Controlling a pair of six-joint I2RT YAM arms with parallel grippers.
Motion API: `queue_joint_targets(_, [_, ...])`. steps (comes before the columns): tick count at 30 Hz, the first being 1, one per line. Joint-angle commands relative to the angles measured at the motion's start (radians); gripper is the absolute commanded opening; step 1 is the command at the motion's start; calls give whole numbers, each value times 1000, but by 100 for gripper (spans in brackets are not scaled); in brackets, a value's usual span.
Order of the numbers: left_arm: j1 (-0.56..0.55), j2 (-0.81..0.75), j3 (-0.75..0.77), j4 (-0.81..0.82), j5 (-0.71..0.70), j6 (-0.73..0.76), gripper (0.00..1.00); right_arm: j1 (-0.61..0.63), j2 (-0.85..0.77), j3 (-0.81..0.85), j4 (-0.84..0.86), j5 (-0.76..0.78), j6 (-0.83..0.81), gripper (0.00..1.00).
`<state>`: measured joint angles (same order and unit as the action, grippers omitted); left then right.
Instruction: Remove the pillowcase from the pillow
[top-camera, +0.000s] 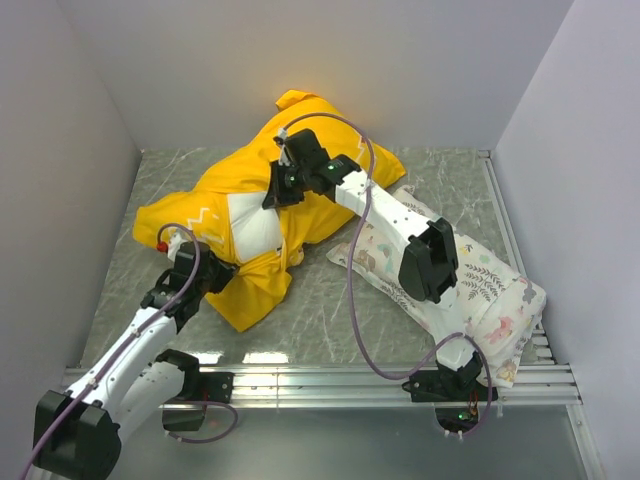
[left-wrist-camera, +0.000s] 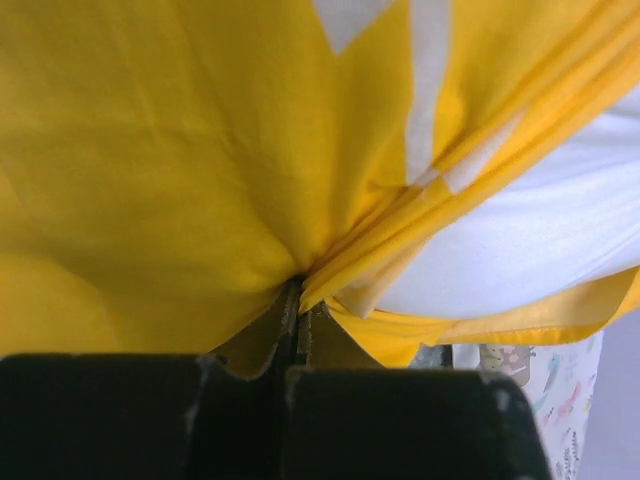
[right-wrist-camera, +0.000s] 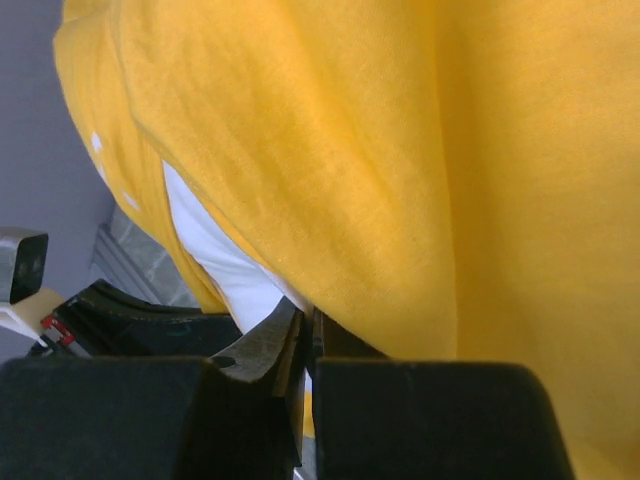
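Now: left hand pinching pillowcase edge — right hand clenched beside exposed pillow.

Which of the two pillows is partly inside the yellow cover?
The plain white pillow, visible through the opening of the yellow pillowcase. The other pillow, printed with small pastel figures, lies uncovered to its right.

Two pillows, one pillowcase, two arms
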<state>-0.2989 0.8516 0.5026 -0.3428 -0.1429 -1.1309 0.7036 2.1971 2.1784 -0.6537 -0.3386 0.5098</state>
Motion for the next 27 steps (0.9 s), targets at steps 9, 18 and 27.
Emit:
queue_joint_targets(9, [-22,-34,-243,102,26,80,1,89,-198,-152,157,481,-204,38])
queue_joint_targets(18, [-25,-151,-230,51,-35,135,0,246,-387,-314,216,742,-275,74])
queue_joint_targets(27, [-26,-175,-239,61,-12,134,0,372,-320,-462,318,546,-411,79])
